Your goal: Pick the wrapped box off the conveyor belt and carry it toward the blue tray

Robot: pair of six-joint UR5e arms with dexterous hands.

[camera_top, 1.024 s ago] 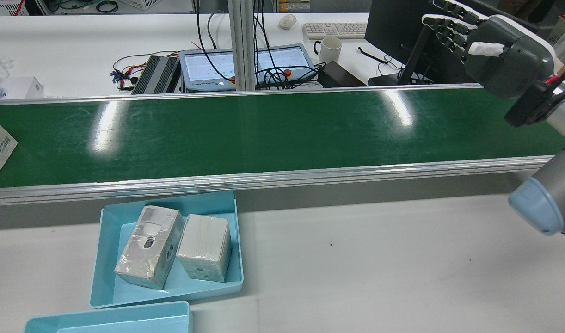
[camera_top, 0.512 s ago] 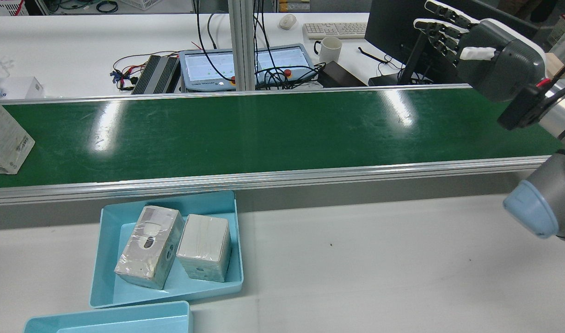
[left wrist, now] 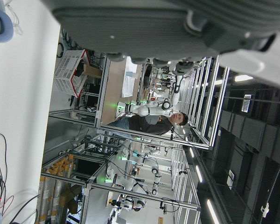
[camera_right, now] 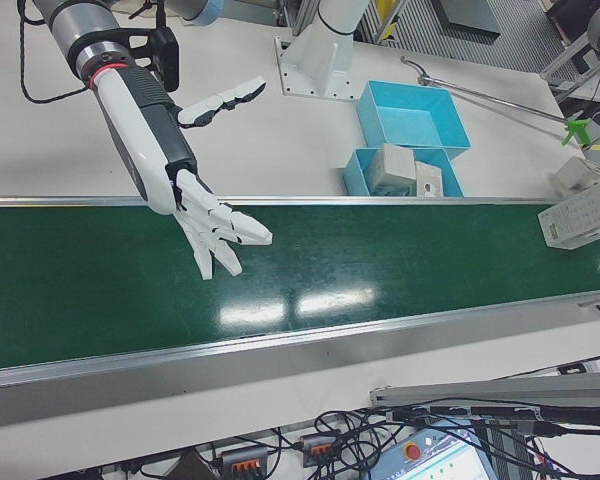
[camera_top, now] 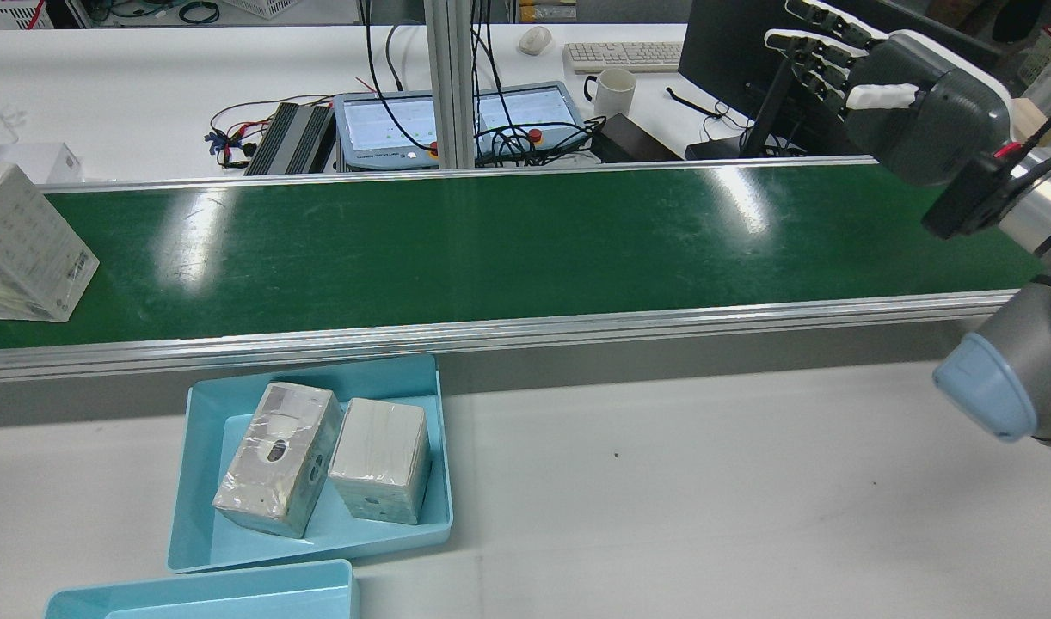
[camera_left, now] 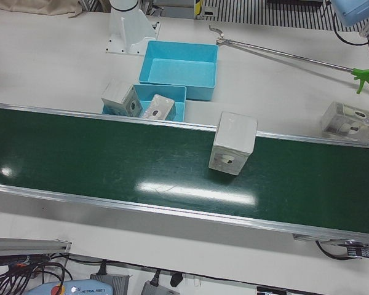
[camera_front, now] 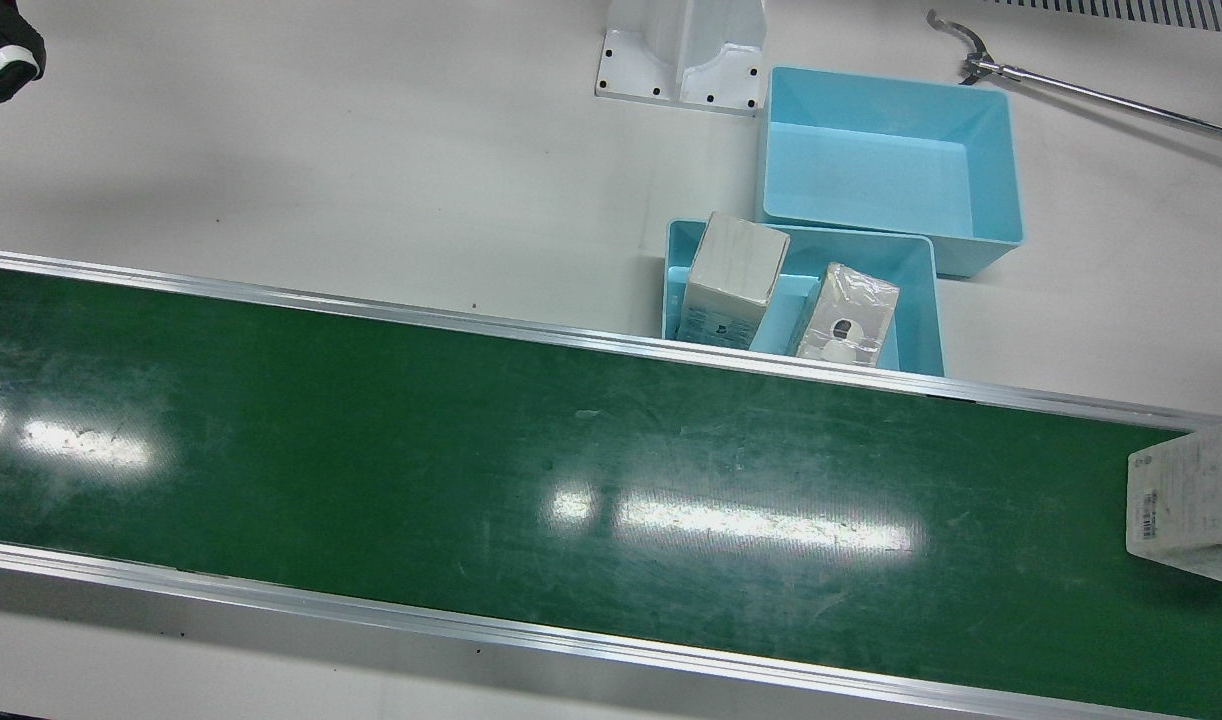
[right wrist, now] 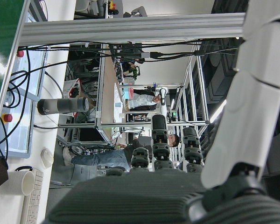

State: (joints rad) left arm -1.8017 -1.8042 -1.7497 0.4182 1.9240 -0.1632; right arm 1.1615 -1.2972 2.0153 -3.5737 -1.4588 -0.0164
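Note:
A wrapped white box (camera_top: 28, 245) rides the green conveyor belt (camera_top: 508, 241) at the rear view's far left; it shows as the box (camera_front: 1191, 500) at the front view's right edge and mid-belt (camera_left: 234, 142) in the left-front view. The small blue tray (camera_top: 371, 378) sits just below the belt's near rail and holds two wrapped boxes (camera_top: 278, 460). My right hand (camera_right: 215, 225) hovers open over the belt's other end, far from the box, fingers spread. My left hand (left wrist: 154, 28) shows only in its own camera, raised with nothing in it.
A second, deeper blue bin (camera_front: 891, 170) stands beside the tray. A long grabber tool (camera_left: 283, 54) lies on the table. Another wrapped box (camera_left: 350, 121) sits off the belt's end. Monitor, keyboard and cables (camera_top: 491, 129) lie beyond the belt's far rail.
The wrapped box has travelled further onto the belt from the rear view's left edge. My right hand has drifted slightly left, still open.

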